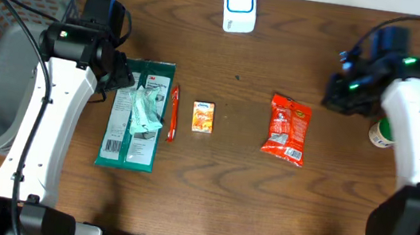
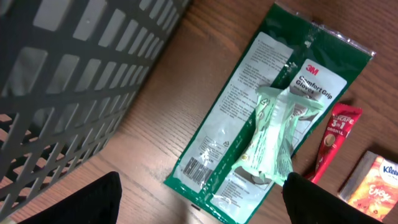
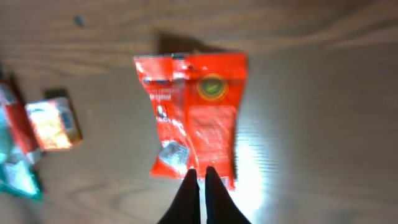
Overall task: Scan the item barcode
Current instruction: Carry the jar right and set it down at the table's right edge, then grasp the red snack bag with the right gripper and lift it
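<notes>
The right hand point(image 3: 200, 186) is seen with its fingers pressed together, nothing between them. A crinkled, glossy red packet point(image 3: 196, 118), roughly rectangular, lies flat on the wood-grain surface point(image 3: 323, 93) just beneath and ahead of the fingertips. A small orange box point(image 3: 56, 124) is seen off to that hand's left. The left hand point(image 2: 199, 208) is spread wide and empty above a flat green plastic glove pack point(image 2: 261, 118), on which a pale green pouch point(image 2: 273, 137) rests. A slatted grey basket point(image 2: 62, 81) stands to its left, a slim red sachet point(image 2: 333, 140) to its right. A white, rounded scanner point(image 1: 240, 6) is placed well apart from both hands.
</notes>
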Robot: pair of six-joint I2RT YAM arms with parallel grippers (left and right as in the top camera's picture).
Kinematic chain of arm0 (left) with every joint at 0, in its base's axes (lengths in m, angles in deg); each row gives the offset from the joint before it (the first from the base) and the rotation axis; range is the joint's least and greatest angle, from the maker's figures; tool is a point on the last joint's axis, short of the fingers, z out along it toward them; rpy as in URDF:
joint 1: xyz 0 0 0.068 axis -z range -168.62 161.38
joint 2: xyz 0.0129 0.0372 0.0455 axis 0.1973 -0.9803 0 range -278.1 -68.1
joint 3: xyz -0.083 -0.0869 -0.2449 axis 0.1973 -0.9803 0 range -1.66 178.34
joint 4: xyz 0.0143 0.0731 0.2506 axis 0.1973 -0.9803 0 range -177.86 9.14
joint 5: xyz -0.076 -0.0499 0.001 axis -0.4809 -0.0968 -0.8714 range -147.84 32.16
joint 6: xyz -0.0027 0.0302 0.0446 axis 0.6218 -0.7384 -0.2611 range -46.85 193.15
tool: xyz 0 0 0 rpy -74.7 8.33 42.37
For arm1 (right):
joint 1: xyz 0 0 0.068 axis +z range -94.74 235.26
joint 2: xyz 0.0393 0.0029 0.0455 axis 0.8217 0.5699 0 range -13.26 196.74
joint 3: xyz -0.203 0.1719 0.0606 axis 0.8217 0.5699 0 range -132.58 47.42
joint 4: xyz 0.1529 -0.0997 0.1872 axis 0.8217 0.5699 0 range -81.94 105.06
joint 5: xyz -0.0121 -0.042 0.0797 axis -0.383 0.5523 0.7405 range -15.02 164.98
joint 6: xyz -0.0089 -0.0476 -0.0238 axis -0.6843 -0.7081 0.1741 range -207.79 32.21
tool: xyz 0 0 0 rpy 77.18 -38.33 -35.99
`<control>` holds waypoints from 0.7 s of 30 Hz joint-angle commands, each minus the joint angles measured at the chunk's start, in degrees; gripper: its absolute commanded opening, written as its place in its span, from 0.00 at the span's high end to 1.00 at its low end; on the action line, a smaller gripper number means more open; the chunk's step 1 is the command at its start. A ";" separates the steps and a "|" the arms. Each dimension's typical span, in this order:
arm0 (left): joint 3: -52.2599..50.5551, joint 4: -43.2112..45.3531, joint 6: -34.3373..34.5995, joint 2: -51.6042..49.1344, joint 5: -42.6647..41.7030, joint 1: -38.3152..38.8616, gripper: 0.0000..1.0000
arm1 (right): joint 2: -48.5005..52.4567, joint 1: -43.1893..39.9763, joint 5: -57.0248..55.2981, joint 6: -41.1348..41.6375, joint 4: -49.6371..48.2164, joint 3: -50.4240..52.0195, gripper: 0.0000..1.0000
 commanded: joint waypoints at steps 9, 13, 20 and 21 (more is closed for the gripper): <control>0.02 -0.13 0.31 0.09 0.96 -0.20 0.17 | 0.66 18.45 -4.35 10.86 -31.61 27.30 0.99; 0.02 2.23 0.31 0.09 0.94 -0.20 0.17 | -0.20 22.47 -4.35 7.37 -31.34 25.68 0.99; 0.02 5.38 0.31 0.09 -1.11 -0.20 0.02 | -4.50 14.82 -4.79 6.71 -18.56 14.69 0.99; 0.02 4.39 0.31 0.09 -4.39 -0.20 0.02 | -4.44 13.44 -4.79 6.71 -18.23 14.93 0.99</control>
